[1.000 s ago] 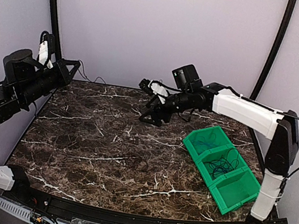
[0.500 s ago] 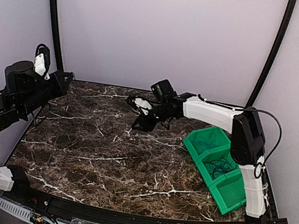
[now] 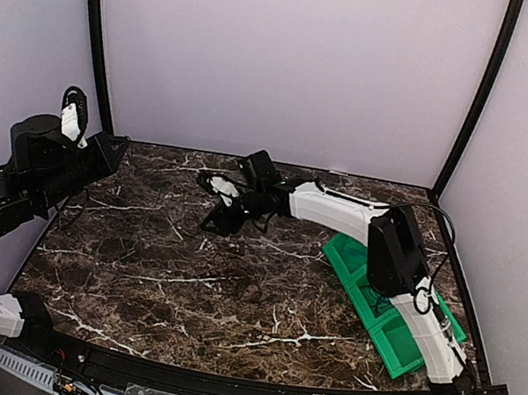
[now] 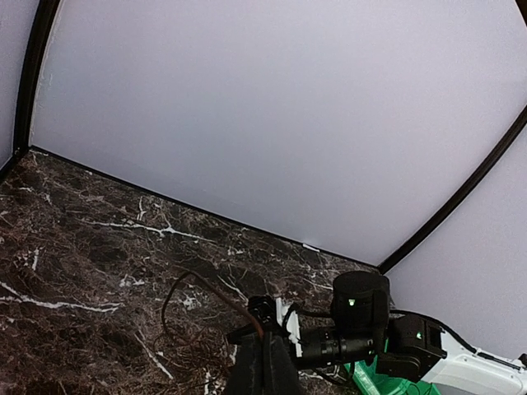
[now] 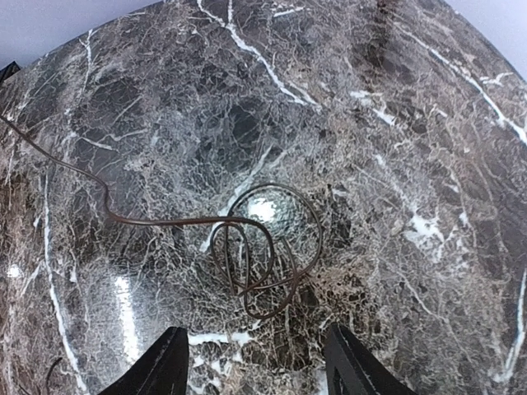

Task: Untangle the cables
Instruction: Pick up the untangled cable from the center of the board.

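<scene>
A thin dark-brown cable rises off the marble into my left gripper, which is shut on its end. In the top view that left gripper is held above the table's far-left corner. The same cable trails across the table and ends in a small tangled coil lying flat. My right gripper hangs just above and short of that coil, open, with nothing between its fingers. From above, the right gripper is at the back centre of the table. The cable is thin and hard to make out in the top view.
A green three-compartment bin stands at the right side of the table, partly covered by my stretched right arm. Black frame posts rise at the back corners before a pale wall.
My right arm has moved a little left at the back centre and dropped lower over the coil. The left arm has shifted only slightly, still gripping the cable.
</scene>
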{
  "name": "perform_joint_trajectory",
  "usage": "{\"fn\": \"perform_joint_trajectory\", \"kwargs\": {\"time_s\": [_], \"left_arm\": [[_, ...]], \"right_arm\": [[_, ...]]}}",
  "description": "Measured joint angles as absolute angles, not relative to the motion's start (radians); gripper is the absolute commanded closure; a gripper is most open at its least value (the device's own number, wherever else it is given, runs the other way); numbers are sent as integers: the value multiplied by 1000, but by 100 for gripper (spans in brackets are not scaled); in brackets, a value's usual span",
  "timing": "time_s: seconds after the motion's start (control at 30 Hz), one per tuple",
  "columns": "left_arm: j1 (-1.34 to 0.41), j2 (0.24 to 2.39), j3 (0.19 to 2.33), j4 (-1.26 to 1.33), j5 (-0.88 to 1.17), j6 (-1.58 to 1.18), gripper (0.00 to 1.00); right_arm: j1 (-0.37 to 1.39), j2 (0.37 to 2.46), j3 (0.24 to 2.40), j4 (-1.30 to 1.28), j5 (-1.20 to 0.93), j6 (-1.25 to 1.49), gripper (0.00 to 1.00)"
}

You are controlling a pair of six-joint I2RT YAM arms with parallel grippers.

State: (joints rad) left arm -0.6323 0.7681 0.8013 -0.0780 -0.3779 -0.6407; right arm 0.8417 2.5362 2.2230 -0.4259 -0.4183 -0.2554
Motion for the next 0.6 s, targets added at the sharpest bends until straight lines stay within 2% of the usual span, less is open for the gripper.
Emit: {"fn": "perform_joint_trajectory", "kwargs": {"time_s": [0.2,0.3,0.5,0.53,0.6], "left_arm": [[-632,770,801,-101,-382,-640,100],[-632,773,801,-109,-384,-640,100],[-632,774,801,-123,-393,-640,100],[-632,775,801,-123,-395,-640,100],[-632,775,801,-128,-402,-640,100]], "right_arm": [[830,2621,2248,-382,-466,-194,59],[818,2639,2246,-336,-507,-155,76],[777,2640,2244,-218,-572,-73,78],[770,2640,2244,-202,-578,-65,77],[761,2640,2244,-181,-588,-51,68]]}}
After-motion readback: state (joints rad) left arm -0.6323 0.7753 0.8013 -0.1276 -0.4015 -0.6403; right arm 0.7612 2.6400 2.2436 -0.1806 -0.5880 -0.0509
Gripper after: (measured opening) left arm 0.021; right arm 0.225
